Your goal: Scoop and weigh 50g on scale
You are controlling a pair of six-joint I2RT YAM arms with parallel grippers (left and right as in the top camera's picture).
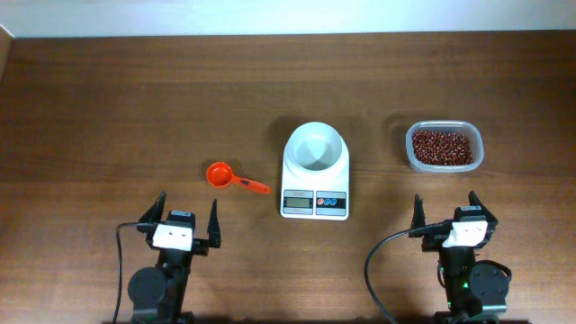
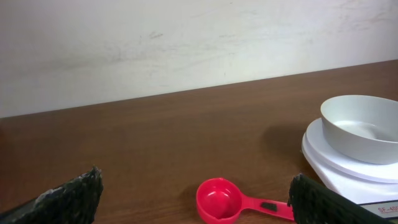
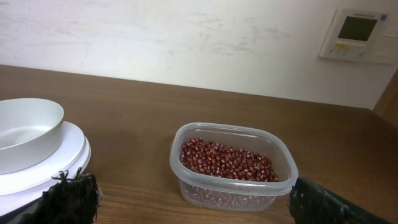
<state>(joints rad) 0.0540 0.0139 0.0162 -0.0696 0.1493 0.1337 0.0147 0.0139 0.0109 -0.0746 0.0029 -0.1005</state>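
**Both grippers wide open and empty; beans not yet on the scale**

The brown wooden table carries everything. At its front edge, the left gripper and the right gripper each stand with fingers spread wide, holding nothing. The scale sits mid-table, nearer the front edge than the back, its round white bowl bare inside. Toward the right edge stands a clear plastic tub filled with the reddish-brown beans. An orange-red scoop lies just left of the scale, its handle pointing toward it.
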